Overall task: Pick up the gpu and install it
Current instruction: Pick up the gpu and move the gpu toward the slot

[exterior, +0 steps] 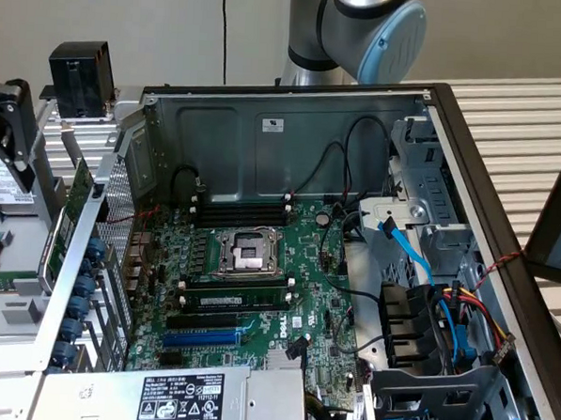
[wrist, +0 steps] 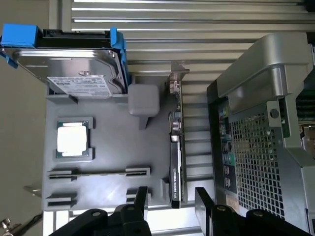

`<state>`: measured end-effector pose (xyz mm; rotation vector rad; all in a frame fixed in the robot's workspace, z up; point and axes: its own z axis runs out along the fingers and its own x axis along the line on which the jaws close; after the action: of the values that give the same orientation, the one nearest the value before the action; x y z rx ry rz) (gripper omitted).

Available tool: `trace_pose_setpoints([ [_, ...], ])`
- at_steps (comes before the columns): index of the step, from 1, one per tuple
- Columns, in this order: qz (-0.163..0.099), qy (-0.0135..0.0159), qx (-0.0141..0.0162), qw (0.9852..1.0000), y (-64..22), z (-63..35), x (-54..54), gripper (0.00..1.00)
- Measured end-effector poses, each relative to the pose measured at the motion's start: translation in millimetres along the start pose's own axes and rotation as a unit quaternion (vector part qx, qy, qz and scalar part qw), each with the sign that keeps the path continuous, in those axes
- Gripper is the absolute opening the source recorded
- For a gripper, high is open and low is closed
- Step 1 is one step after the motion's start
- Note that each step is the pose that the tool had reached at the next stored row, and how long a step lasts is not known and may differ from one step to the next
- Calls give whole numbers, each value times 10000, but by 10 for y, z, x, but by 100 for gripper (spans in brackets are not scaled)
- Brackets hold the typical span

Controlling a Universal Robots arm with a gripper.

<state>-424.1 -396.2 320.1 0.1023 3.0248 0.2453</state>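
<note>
The gpu point(wrist: 175, 147) stands on its edge in a slot of the grey parts tray point(wrist: 113, 196), seen from above as a thin dark strip with its silver bracket point(wrist: 175, 78) at the far end. In the exterior view the gpu point(exterior: 77, 195) is a green card edge just outside the computer case's perforated wall. My gripper point(wrist: 172, 191) hangs above the card's near end, open, with one black finger point(wrist: 141, 196) on each side of the strip and nothing held.
The tray also holds a hard drive in a blue caddy point(wrist: 74, 69), a processor chip point(wrist: 73, 139) and a memory stick point(wrist: 98, 172). The open computer case point(wrist: 266, 147) lies close beside the gpu. Inside it are the motherboard point(exterior: 258, 284), a blue slot point(exterior: 203, 338) and cables point(exterior: 445, 303).
</note>
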Motion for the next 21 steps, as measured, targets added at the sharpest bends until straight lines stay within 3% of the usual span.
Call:
trace_pose_setpoints([
  [6, 26, -6, 2, 10000, 9, 114, -127, 51],
  [15, 213, -61, 21, 9998, 6, 245, -110, 51],
  [21, 253, -90, 23, 9996, 52, 330, -99, 51],
])
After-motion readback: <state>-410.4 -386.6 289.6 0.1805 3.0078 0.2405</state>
